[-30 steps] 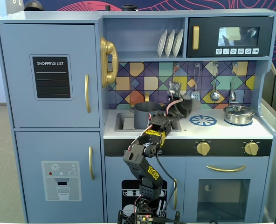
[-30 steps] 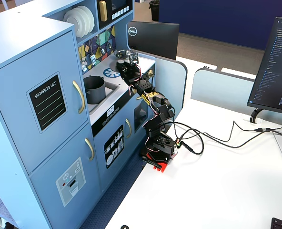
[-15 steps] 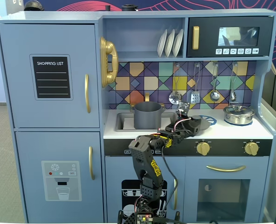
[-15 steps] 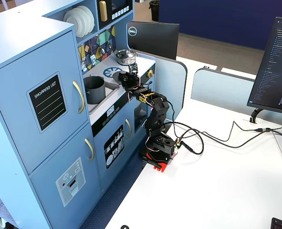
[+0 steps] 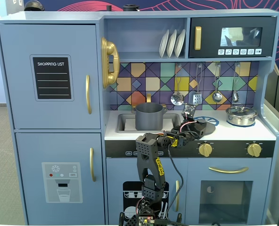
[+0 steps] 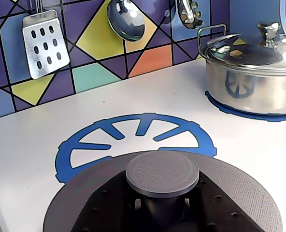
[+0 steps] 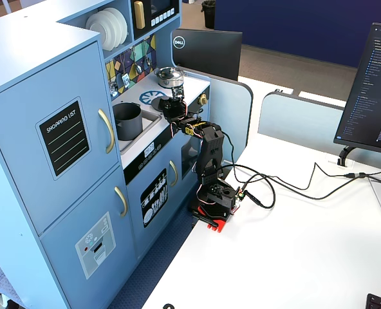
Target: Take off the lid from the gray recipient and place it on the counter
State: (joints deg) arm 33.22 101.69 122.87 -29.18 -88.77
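In the wrist view the gripper (image 6: pixel 162 212) clasps the lid (image 6: pixel 249 198) by its knob, disc flat, knob up, above the counter (image 6: pixel 32 145). At twelve o'clock lies the burner print (image 6: pixel 135 133); at two, the steel pot (image 6: pixel 251 67). The gray recipient (image 5: pixel 149 116) stands uncovered in the sink.

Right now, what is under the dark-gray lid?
The lid sits over the white counter and partly covers the blue burner print. The counter beneath it is hidden.
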